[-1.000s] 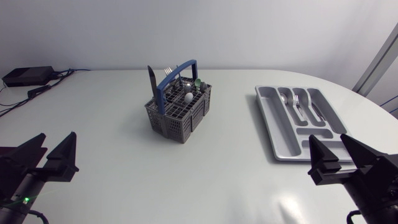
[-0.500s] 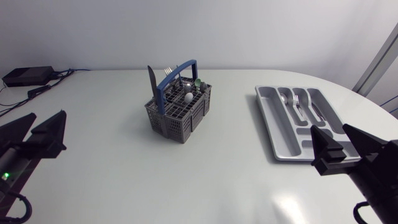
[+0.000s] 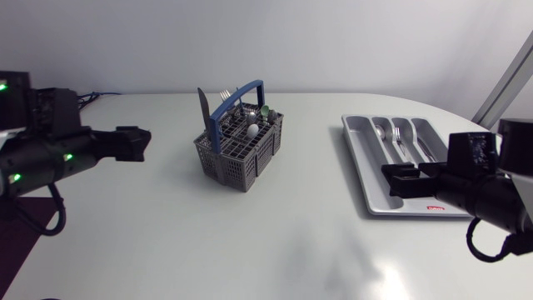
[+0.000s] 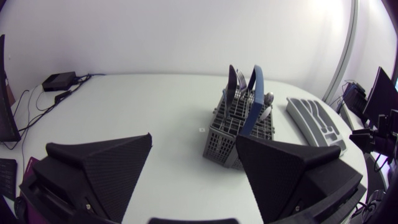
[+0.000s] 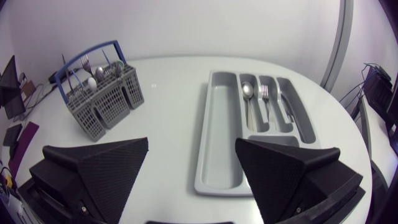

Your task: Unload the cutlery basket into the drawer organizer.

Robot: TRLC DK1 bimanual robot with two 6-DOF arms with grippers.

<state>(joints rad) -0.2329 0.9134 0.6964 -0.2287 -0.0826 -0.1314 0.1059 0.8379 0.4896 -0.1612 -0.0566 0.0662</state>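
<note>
Fingers (image 4: 99, 168) of left gripper (image 4: 194, 138) and right gripper (image 5: 191, 142) spread, empty — cutlery basket (image 3: 241, 148) mid-table with upright cutlery, well apart from drawer organizer (image 3: 361, 150) — risk: broad wedges snagging the blue handle (image 3: 236, 92), tipping the basket.

The left arm (image 3: 83, 150) is blocky and black, dotted with small green lights (image 3: 13, 177), a black cable (image 3: 60, 218) looping under it. The right arm (image 3: 475, 192) is likewise black, with a small red mark (image 3: 434, 203) on the drawer organizer underneath. The left gripper (image 4: 193, 137) and right gripper (image 5: 191, 141) each have two broad, matte black, fine-textured wedges.
</note>
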